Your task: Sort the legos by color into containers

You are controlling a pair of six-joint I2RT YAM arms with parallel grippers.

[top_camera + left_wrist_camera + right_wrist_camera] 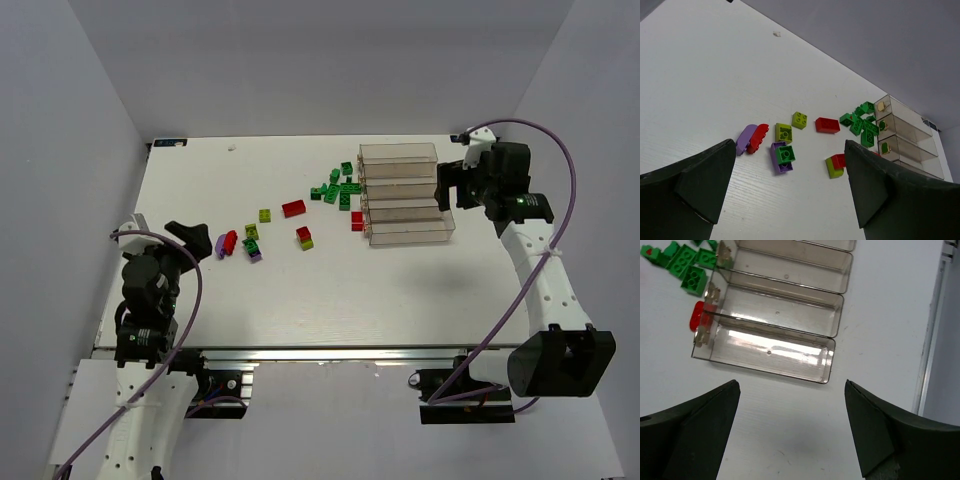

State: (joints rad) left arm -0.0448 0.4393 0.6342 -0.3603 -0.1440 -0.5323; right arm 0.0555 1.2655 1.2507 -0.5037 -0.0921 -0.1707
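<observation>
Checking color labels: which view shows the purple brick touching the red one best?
Left wrist: the purple brick is close and sharp, its curved top clear beside the red brick. Top external shows only a small purple speck; right wrist does not show it.

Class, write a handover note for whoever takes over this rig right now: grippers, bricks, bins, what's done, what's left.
Left gripper: open, empty, near the purple brick.
Right gripper: open, empty, at the right end of the containers.
Legos: dark green cluster at the containers' left end, one red brick beside it, the others loose further left.
Done: nothing; no brick shows inside any bin.
Left: sort every brick by color.
</observation>
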